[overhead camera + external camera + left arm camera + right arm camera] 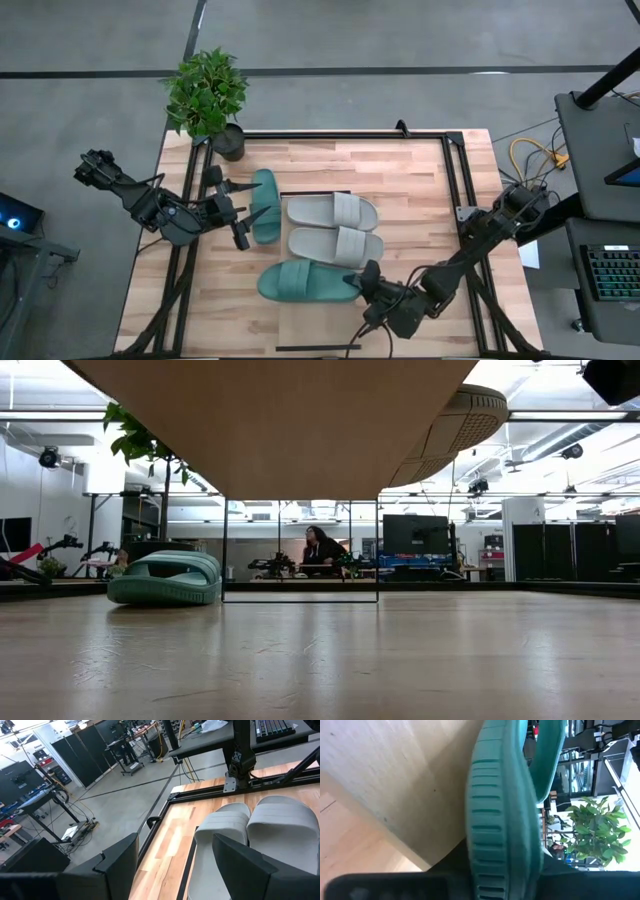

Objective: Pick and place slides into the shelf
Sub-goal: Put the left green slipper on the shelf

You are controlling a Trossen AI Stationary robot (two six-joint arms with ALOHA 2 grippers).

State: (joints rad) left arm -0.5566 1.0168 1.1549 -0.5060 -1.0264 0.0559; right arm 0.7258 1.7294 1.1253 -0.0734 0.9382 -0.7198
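Four slides on the shelf [300, 205] and table; right gripper [368, 285] at the near teal slide [305, 282], grip or release unclear, withdrawal likely next; left gripper [232, 213] spread beside the left teal slide [264, 205].

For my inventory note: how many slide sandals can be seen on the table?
4. Two light grey slides lie side by side at the centre. One teal slide lies left of them. The other teal slide lies in front of them, at the right claw. None seems hidden.

Overhead, table-level, two wrist cameras
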